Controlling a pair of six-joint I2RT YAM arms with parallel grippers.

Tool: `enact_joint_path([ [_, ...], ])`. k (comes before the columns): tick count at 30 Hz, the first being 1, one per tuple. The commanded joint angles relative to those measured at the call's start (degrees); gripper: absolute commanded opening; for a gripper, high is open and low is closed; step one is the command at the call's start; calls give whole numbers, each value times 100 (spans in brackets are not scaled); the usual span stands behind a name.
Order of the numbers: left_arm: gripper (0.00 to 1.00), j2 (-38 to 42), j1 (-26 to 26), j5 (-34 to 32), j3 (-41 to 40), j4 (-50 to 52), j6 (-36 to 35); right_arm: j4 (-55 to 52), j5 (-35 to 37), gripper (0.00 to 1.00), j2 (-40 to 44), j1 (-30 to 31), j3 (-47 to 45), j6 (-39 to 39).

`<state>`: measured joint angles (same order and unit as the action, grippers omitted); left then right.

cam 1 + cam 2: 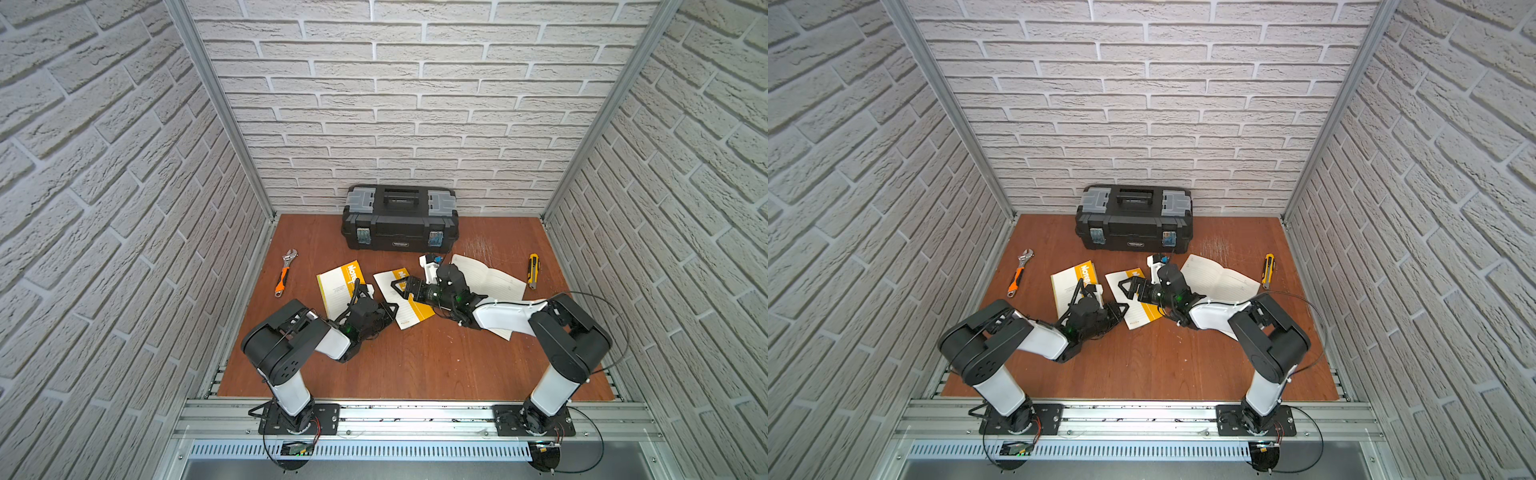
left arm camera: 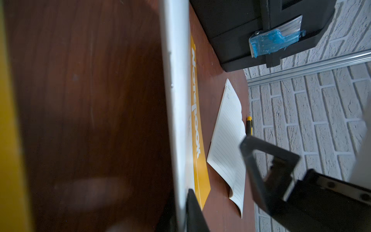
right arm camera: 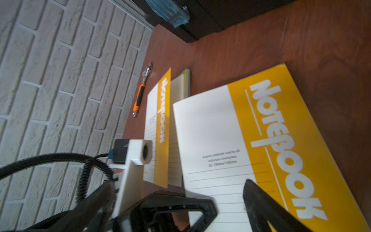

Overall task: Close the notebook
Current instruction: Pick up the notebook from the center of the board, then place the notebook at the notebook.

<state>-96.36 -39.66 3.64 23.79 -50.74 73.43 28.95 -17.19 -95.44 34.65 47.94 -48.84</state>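
Note:
Three notebooks lie on the brown table. The middle notebook (image 1: 415, 313) (image 1: 1144, 313) (image 3: 210, 130) lies cover up, white with a yellow strip. My left gripper (image 1: 390, 309) (image 1: 1123, 308) (image 2: 180, 191) is shut on its white near edge, one finger above and one below. My right gripper (image 1: 401, 289) (image 1: 1127, 286) (image 3: 177, 181) hovers open over the same cover, touching nothing. The right notebook (image 1: 490, 278) (image 1: 1217, 276) (image 2: 226, 140) lies open, lined pages up, partly under my right arm. The left notebook (image 1: 334, 286) (image 3: 158, 130) has its cover slightly raised.
A black toolbox (image 1: 399, 224) stands against the back wall. An orange-handled wrench (image 1: 284, 272) lies at the left. A yellow utility knife (image 1: 532, 270) lies at the right beside the open notebook. Brick walls close in three sides.

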Motion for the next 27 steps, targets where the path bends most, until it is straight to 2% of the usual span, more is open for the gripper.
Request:
enact_joint_path([
  [1,11,230,10,226,252,310,-313,-370,66,100,560,-27,188,313],
  [6,11,782,140,382,576,1152,-682,-885,255,100,1185,-46,135,549],
  [10,11,1518,448,585,777,2134,-1019,-1047,397,100,1503,-87,-68,640],
  [14,12,2266,962,907,807,2913,-1240,-984,390,100,1539,-124,-261,592],
  [20,13,3289,1863,1703,602,3393,-1261,-786,302,100,1377,-134,-303,507],
  [27,13,4393,2728,1795,104,3920,-1124,-542,96,100,1093,-134,-264,372],
])
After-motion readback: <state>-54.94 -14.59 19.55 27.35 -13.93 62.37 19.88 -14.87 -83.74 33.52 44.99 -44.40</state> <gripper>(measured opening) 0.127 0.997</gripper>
